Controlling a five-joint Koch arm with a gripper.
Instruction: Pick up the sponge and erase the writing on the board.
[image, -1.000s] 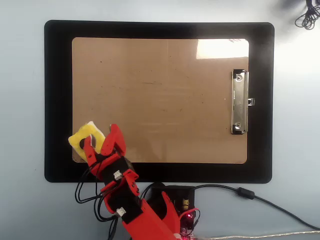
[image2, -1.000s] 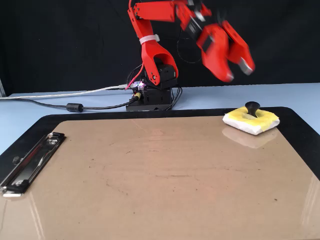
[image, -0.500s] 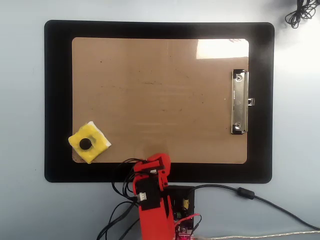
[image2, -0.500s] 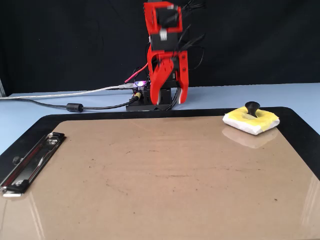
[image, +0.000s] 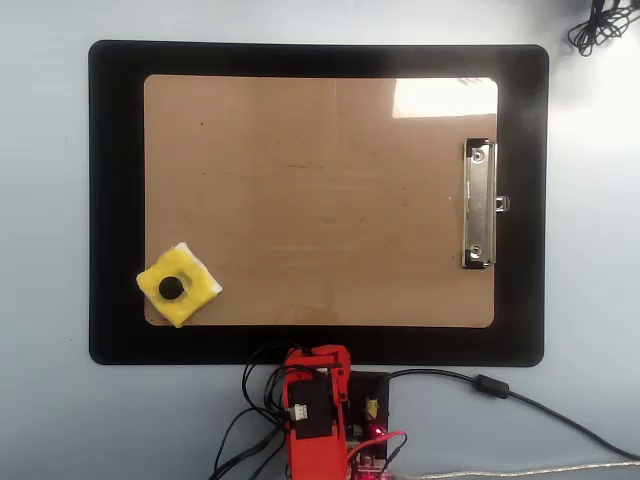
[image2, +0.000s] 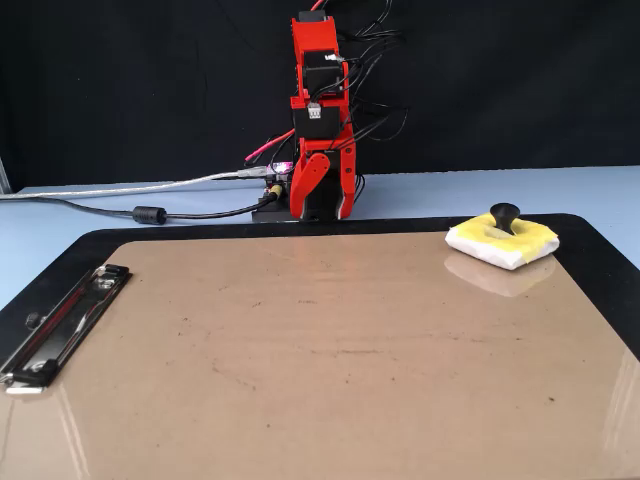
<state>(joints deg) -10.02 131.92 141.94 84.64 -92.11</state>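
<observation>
The yellow sponge (image: 178, 285) with its black knob lies flat on the tan board (image: 320, 180), at the near left corner in the overhead view; in the fixed view the sponge (image2: 501, 240) sits at the far right. No writing shows on the board (image2: 320, 350), only faint smudges. My red gripper (image2: 323, 207) hangs fingers-down over the arm's base, just past the board's far edge and well left of the sponge. Its jaws stand slightly apart and hold nothing. From above only the folded arm (image: 316, 405) shows.
A black mat (image: 115, 200) frames the board. The silver clip (image: 479, 205) sits on the board's right short edge in the overhead view. Cables (image2: 150, 212) trail from the arm's base across the pale blue table.
The arm swung away from above the sponge and folded back upright over its base. The gripper now points down there with narrower jaws. The sponge has not moved.
</observation>
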